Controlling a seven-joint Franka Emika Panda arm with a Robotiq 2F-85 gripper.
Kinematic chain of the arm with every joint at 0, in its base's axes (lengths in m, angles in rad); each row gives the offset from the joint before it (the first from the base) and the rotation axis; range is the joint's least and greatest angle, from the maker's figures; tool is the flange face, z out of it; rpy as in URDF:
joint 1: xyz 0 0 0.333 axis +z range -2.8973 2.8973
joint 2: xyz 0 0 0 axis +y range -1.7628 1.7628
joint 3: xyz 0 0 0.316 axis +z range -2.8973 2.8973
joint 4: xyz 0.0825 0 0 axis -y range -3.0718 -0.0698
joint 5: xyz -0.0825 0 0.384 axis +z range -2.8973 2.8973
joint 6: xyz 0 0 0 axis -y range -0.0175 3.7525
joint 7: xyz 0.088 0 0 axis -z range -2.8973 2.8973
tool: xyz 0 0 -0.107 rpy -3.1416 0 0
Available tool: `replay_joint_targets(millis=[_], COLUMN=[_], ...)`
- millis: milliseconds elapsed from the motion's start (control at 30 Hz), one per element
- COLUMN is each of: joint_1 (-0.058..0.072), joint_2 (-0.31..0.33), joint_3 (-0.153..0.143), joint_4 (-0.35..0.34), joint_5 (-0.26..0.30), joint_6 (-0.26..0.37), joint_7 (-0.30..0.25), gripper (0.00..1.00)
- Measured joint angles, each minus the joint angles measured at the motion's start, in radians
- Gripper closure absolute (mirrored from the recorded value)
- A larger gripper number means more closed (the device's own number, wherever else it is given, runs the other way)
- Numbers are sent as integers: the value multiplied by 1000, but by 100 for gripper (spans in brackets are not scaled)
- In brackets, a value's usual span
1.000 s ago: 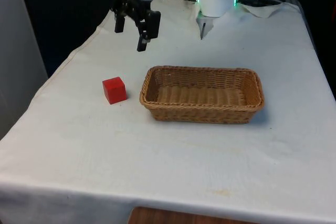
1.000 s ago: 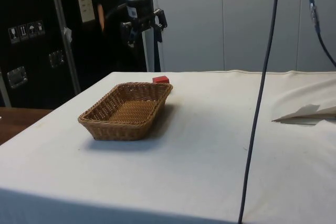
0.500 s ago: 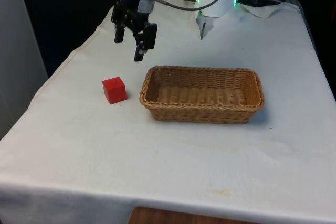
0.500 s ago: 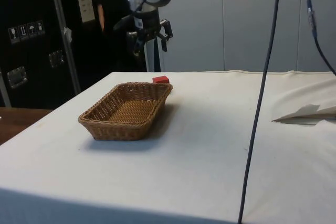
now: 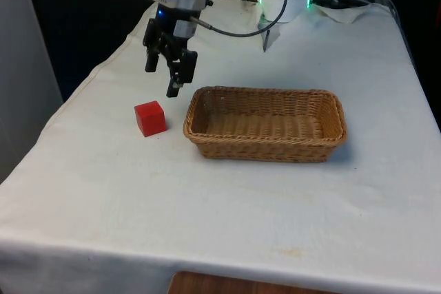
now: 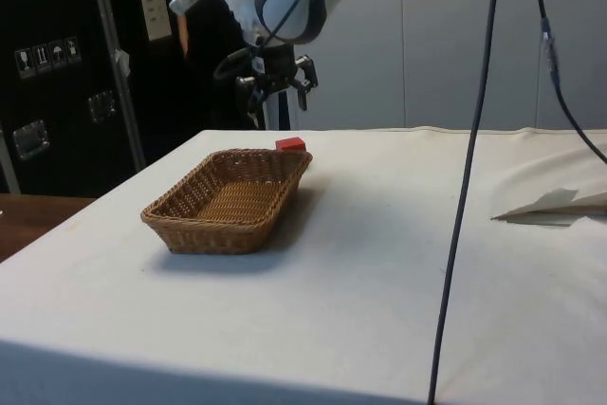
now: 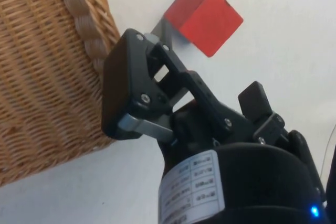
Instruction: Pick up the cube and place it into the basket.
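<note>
A red cube [image 5: 149, 118] sits on the white-clothed tabletop [image 5: 227, 204] toward the front view's left, resting flat and untouched. Nothing is gripping it. In the side view the cube [image 6: 290, 144] peeks over the far rim of the basket; in the wrist view the cube [image 7: 203, 17] lies on bare cloth just beyond the fingertips, beside the basket's woven rim.

Above and slightly toward the front view's right of the cube hangs the black two-finger gripper [image 5: 160, 78], pointing downward, its fingers spread wide apart with nothing between them. It is clear of the tabletop, near the cube but not touching it, and close to the basket's nearest corner. The side view places the gripper [image 6: 277, 94] in the air above the far end of the basket.

Further to the front view's right lies the oblong wicker basket [image 5: 264, 143], standing just beside the cube with a narrow strip of cloth between them. Its inside holds nothing.

Judged from this, the task is at an early stage: the approach is under way, but the cube has not been grasped, lifted or carried. What is left appears to be lowering the open gripper around the cube, closing on it, raising it, moving it over the basket and releasing it inside.
</note>
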Motion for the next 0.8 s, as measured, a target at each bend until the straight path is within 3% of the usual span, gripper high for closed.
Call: replay_joint_targets(millis=[367, 800], joint_1=[0, 5], joint_2=[49, 55], joint_3=[-16, -17], joint_4=[0, 0], joint_5=[0, 0], joint_6=[65, 76], joint_7=[56, 72], gripper=[0, 0])
